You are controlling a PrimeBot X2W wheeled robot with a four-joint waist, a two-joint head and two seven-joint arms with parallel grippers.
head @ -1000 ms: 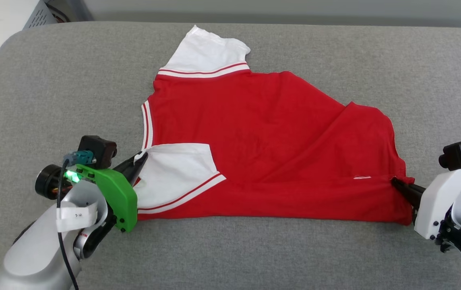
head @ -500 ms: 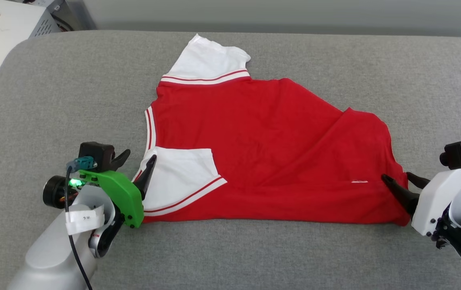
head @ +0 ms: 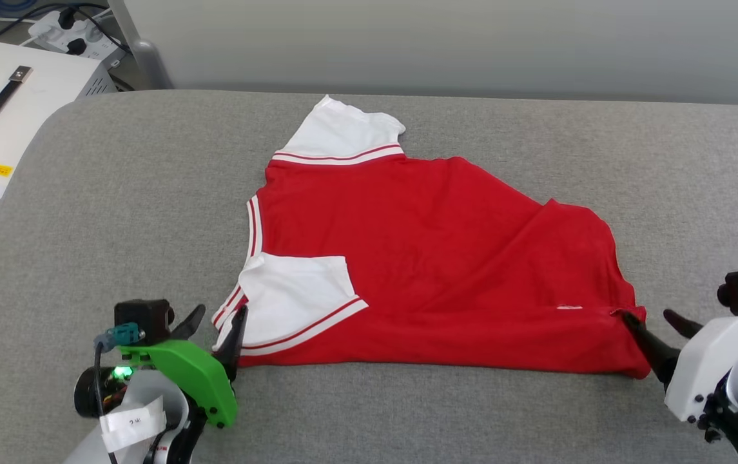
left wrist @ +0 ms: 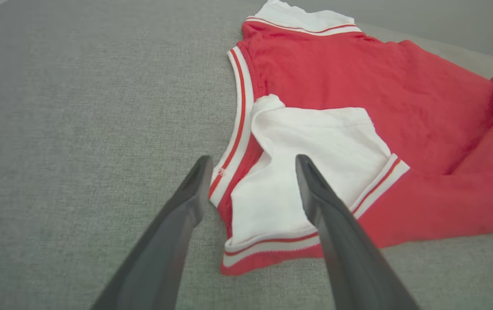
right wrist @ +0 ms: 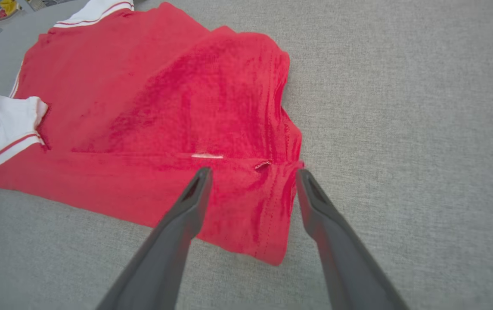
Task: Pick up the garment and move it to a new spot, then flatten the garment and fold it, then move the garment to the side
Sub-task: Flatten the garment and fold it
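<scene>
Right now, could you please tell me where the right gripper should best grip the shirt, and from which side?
Probably the hem corner of the shirt nearest the right gripper, coming from the right, low over the grey pad. The folded edge ends there in layered cloth, and the open fingers straddle it.

Left gripper (head: 221, 312) is wearing a green bracket (head: 191, 374), right gripper (head: 645, 315) a white bracket (head: 704, 367), both bearing dark tapered fingers (left wrist: 349, 258).
</scene>
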